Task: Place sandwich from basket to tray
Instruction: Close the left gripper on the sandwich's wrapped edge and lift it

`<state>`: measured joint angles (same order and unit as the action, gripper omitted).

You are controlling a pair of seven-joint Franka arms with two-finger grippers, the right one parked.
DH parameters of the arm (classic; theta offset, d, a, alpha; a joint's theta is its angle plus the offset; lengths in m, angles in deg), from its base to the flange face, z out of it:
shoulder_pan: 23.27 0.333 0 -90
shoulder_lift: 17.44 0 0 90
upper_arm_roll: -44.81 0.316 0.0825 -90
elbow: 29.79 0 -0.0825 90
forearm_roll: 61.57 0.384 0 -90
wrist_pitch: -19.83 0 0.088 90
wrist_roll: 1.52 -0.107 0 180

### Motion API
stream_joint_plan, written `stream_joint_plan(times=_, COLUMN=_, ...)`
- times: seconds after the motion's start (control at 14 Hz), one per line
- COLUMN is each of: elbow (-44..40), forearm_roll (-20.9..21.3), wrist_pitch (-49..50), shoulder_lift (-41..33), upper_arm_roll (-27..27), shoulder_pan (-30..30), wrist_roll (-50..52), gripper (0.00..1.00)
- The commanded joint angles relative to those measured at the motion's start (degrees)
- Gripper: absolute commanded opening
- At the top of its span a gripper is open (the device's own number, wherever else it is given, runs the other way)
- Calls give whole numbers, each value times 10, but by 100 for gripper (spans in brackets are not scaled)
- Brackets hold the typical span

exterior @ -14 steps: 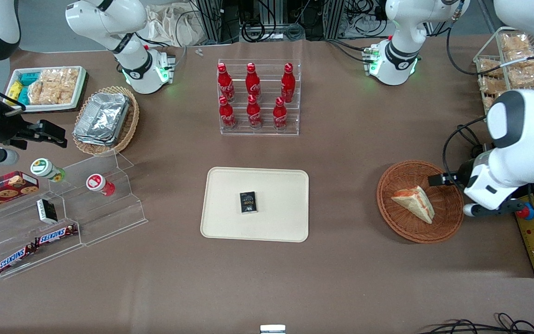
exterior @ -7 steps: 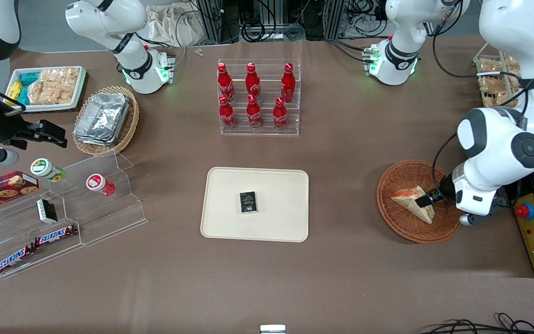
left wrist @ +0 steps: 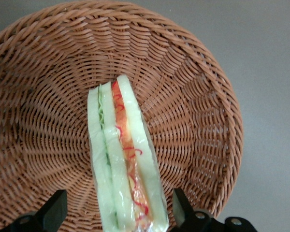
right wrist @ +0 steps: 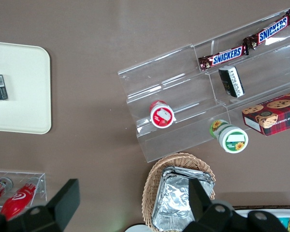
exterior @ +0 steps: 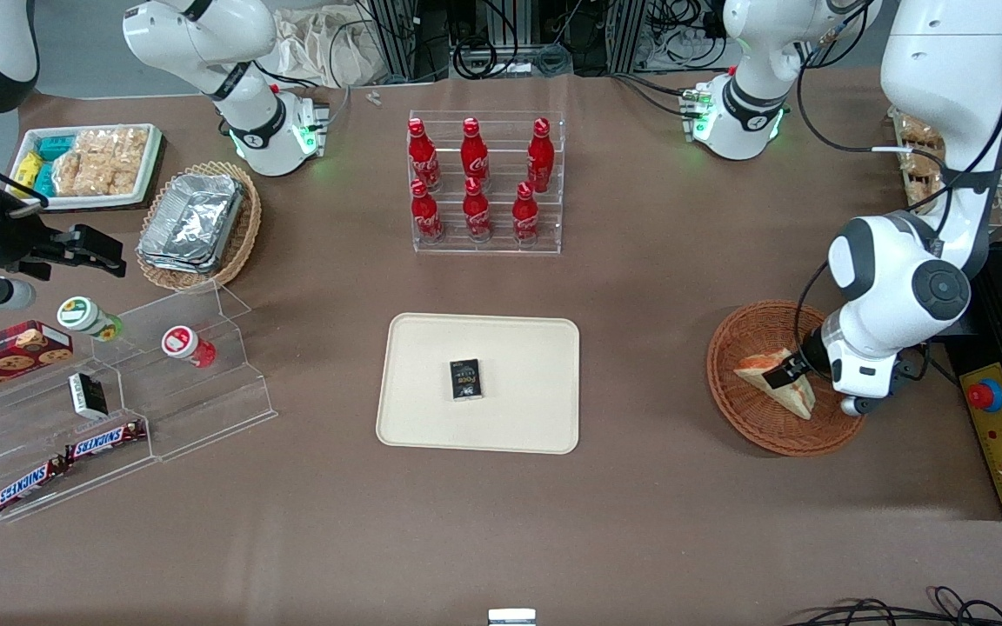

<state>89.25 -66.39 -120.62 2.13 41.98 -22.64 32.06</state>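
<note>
The end effector (exterior: pixel 781 376) hangs low over the basket (exterior: pixel 740 409), spread wide with one finger (left wrist: pixel 55 209) on each side of the sandwich (exterior: pixel 775 380) and clear of it — it holds nothing. The sandwich lies inside the basket, toward the working arm's end of the bench (exterior: pixel 640 522), its filling edge of orange-red and green facing up at the wrist camera. The tray (exterior: pixel 414 417) sits well apart near the bench's middle, with a small dark box (exterior: pixel 465 379) already on it.

The main risk, as I judge it, is in the squeeze. The wedge looks soft and seems wrapped in a clear film, so a hard close could crush the bread or push filling out, while a light one could let the film slip and the sandwich drop on the way across. The fingers look to be near the wide end rather than mid-wedge; gripped there, the long tapered part may sag or pivot. If the fingertips go too deep they could catch the woven floor and drag the basket along on the lift.

At the tray, setting down on the dark box would leave the sandwich tilted — the open area beside it looks safer.
</note>
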Motion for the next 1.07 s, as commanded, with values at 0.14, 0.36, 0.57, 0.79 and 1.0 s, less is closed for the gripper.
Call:
stream_joint_plan(times=0.14, elbow=3, forearm_roll=-9, wrist_pitch=-22, shoulder_lift=-1, upper_arm_roll=-2, shoulder_pan=4, wrist_roll=45, gripper=57)
stream_joint_plan(times=0.36, elbow=-7, forearm_roll=-8, wrist_pitch=2, shoulder_lift=-17, upper_arm_roll=-3, shoulder_pan=2, wrist_roll=47, gripper=24)
stream_joint_plan(times=0.57, elbow=-64, forearm_roll=-5, wrist_pitch=154, shoulder_lift=-51, upper_arm_roll=-4, shoulder_pan=-4, wrist_roll=69, gripper=9)
stream_joint_plan(times=0.79, elbow=-153, forearm_roll=-5, wrist_pitch=301, shoulder_lift=-65, upper_arm_roll=-14, shoulder_pan=-5, wrist_roll=71, gripper=7)
stream_joint_plan(times=1.0, elbow=-256, forearm_roll=-5, wrist_pitch=430, shoulder_lift=-66, upper_arm_roll=-16, shoulder_pan=-5, wrist_roll=68, gripper=6)
